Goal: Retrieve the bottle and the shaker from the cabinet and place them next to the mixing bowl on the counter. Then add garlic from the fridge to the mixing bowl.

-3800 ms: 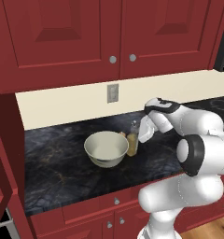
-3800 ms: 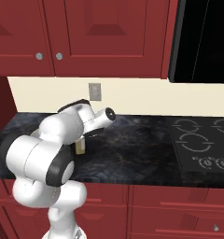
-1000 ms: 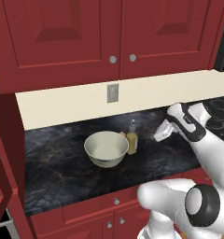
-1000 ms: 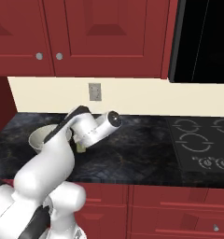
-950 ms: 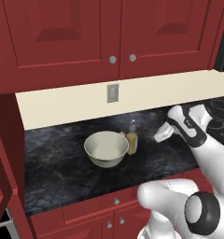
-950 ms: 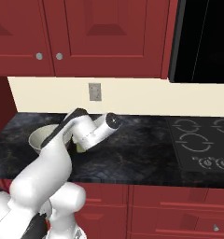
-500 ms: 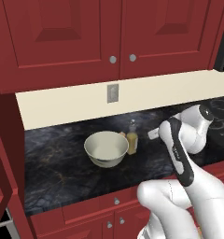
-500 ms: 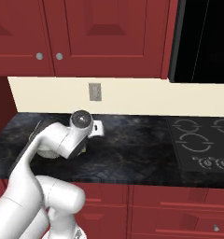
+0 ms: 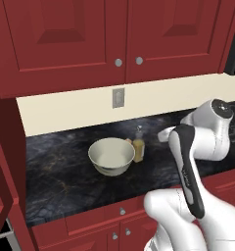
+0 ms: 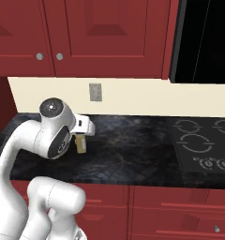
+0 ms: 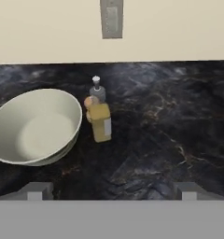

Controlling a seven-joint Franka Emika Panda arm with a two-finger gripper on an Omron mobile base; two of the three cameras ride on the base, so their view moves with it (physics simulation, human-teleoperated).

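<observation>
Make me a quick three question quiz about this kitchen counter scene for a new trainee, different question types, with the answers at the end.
1. True or false: the bottle stands inside the mixing bowl.
2. Multiple choice: What hangs on the cream wall above the counter? A) a clock B) a grey outlet plate C) a towel
3. Fill in: the gripper has its jaws ____ and holds nothing.

Key
1. False; it stands on the counter just beside the bowl, with the shaker tucked behind it.
2. B
3. open
</observation>
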